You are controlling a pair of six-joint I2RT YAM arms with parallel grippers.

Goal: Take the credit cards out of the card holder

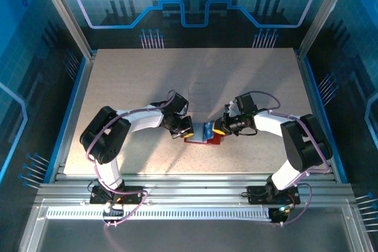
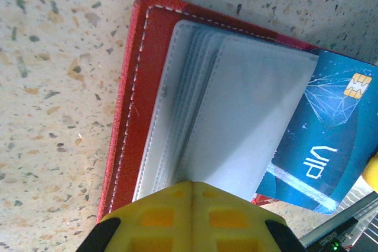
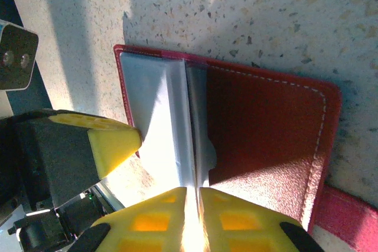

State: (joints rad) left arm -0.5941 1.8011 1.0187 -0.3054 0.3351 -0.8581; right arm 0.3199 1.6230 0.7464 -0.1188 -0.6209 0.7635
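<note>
The holder (image 2: 133,116) lies open on the worktop (image 2: 53,87), the card (image 2: 319,146) half out of its sleeves (image 2: 248,110); the left gripper (image 2: 190,205) is pinched together on the sleeves; the right gripper (image 3: 195,216) is part open around a thin edge, seemingly the card; if the left pinch slips, the holder may drag along; a skewed pull may jam or bend the card.

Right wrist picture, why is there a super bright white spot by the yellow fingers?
Right wrist view: light glares off the grey plastic pockets of the red bifold card holder, washing out detail between the right gripper fingers; left wrist view: no glare, the blue VIP card is sharp, the near yellow fingers soft.
</note>
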